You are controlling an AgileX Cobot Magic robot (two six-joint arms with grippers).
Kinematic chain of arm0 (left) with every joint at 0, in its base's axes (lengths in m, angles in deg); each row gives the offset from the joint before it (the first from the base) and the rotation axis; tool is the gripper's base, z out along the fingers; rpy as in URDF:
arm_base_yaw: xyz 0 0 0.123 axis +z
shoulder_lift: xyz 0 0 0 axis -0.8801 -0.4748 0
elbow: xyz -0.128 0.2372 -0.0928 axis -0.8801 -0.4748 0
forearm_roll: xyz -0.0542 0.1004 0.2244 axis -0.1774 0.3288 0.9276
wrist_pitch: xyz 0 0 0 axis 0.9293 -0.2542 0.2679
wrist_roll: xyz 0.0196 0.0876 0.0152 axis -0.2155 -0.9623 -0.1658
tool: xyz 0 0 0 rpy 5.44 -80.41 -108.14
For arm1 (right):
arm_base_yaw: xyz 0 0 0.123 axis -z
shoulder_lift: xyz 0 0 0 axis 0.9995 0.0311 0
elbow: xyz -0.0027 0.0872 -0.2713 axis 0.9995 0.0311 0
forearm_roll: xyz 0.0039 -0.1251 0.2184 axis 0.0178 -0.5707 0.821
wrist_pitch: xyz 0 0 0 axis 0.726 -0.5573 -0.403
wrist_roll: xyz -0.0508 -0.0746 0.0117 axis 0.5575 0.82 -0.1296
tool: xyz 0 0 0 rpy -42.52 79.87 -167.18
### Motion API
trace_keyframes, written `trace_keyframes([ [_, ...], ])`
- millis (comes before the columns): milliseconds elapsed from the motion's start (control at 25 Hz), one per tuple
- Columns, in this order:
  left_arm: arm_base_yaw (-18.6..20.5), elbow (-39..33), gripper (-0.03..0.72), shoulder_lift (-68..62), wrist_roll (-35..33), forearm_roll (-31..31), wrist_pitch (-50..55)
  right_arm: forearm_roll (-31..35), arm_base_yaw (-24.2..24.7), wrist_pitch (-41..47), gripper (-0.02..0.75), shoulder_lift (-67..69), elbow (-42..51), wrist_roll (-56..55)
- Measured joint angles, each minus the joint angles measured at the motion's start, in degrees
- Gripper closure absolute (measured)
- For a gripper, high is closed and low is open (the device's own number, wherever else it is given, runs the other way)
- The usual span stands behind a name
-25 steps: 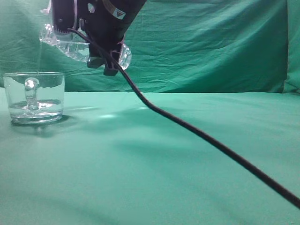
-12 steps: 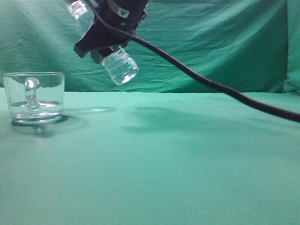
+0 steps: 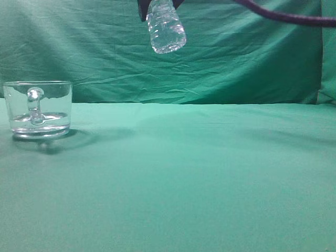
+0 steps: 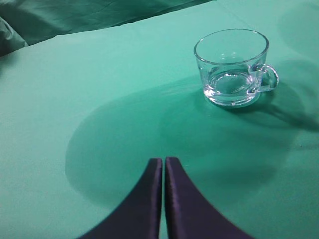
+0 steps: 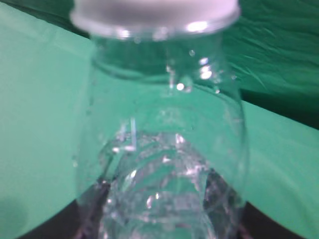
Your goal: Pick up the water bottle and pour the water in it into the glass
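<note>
The clear ribbed water bottle [image 3: 165,30] hangs near upright at the top of the exterior view, high above the table and right of the glass. In the right wrist view the bottle [image 5: 164,149] fills the frame, neck up, looking empty but for droplets. My right gripper [image 5: 162,199] holds its ribbed middle; only a dark bit of it shows in the exterior view. The glass mug [image 3: 38,109] stands at the far left with a little water [image 3: 39,119] at its bottom. It also shows in the left wrist view [image 4: 232,67]. My left gripper [image 4: 163,162] is shut and empty, well short of the glass.
Green cloth [image 3: 199,173] covers the table and hangs as a backdrop [image 3: 236,58]. A black cable [image 3: 286,17] runs across the top right of the exterior view.
The right gripper has swung the bottle from tipped over the glass to near upright, lifting it up and to the right. The cable has risen off the table. The glass has not moved.
</note>
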Motion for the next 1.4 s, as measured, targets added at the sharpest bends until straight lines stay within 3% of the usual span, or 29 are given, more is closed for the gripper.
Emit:
trace_keyframes([
  [480,0.0,0.0,0.688,0.0,0.0,0.0,0.0,-0.9,0.7,-13.6,0.389,-22.7,24.6,0.0],
  [800,0.0,0.0,0.688,0.0,0.0,0.0,0.0,-2.5,14.8,-33.0,0.389,-35.2,42.0,-2.7],
  [1080,0.0,0.0,0.688,0.0,0.0,0.0,0.0,-3.8,26.2,-41.2,0.389,-37.6,50.3,-2.2],
  [1280,0.0,0.0,0.688,0.0,0.0,0.0,0.0,-3.6,31.0,-56.0,0.389,-34.7,54.7,6.3],
  [1400,0.0,0.0,0.688,0.0,0.0,0.0,0.0,-0.3,31.5,-59.6,0.389,-30.8,55.4,12.6],
])
